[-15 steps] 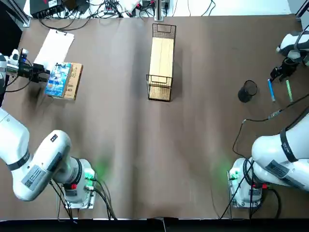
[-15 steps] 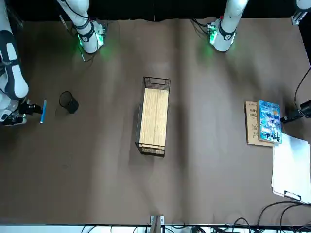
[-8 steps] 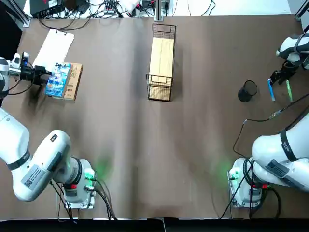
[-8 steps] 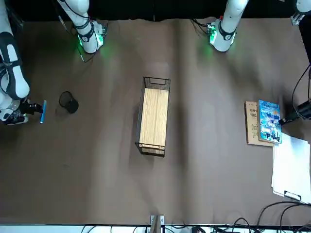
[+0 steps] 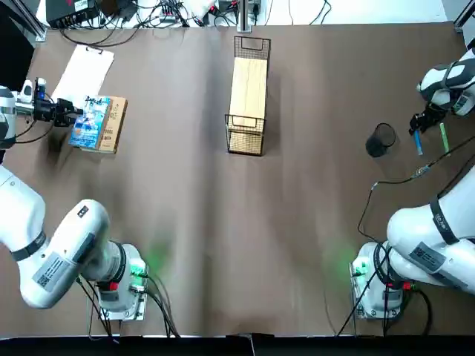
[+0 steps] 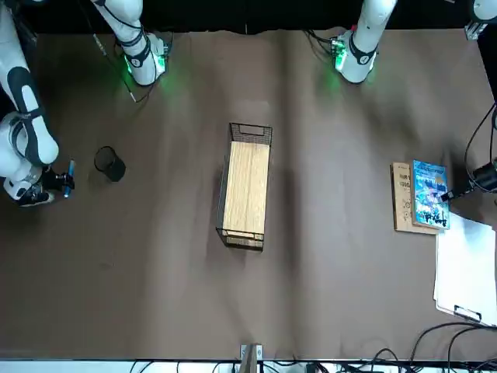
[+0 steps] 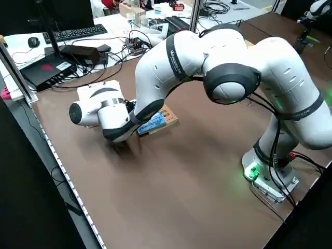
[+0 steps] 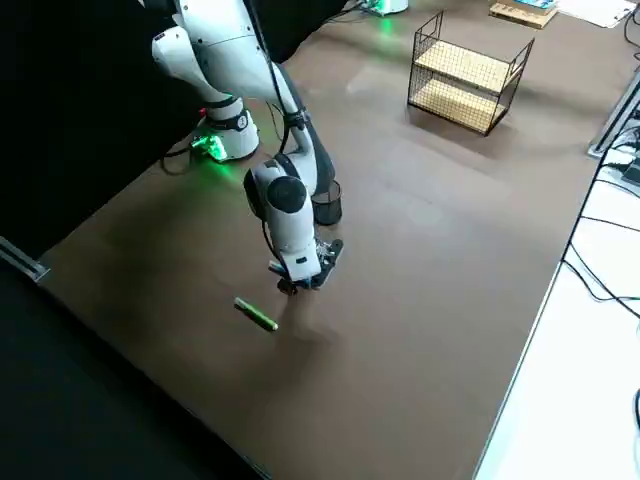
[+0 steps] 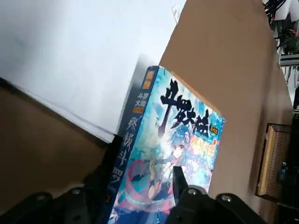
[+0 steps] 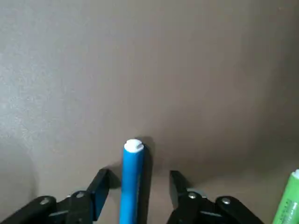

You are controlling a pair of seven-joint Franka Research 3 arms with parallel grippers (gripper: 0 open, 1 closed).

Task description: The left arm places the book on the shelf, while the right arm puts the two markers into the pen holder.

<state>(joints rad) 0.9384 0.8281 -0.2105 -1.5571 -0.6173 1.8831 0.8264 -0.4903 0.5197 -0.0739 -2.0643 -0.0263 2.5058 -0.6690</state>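
The light-blue book (image 5: pixel 90 122) lies on a tan-brown book at the table's far left. My left gripper (image 5: pixel 65 112) is open at its outer edge. In the left wrist view one finger (image 9: pixel 180 179) is over the cover (image 9: pixel 177 135) and the other (image 9: pixel 110 156) is beside the spine. The shelf (image 5: pixel 247 93) stands at the back middle. On the right, the pen holder (image 5: pixel 381 139) stands upright. My right gripper (image 10: pixel 138 179) is open, low over the table and astride the blue marker (image 10: pixel 131 182). The green marker (image 5: pixel 444 137) lies just beyond it.
A tan-brown book (image 5: pixel 115 126) sits under the blue one, with a white clipboard (image 5: pixel 83 70) behind them. Cables and equipment line the back edge (image 5: pixel 171 11). A cable (image 5: pixel 393 182) trails from the right arm across the table's right side.
The left gripper has come back toward the book's edge. The right gripper has shifted toward the pen holder and down over the blue marker's far end.
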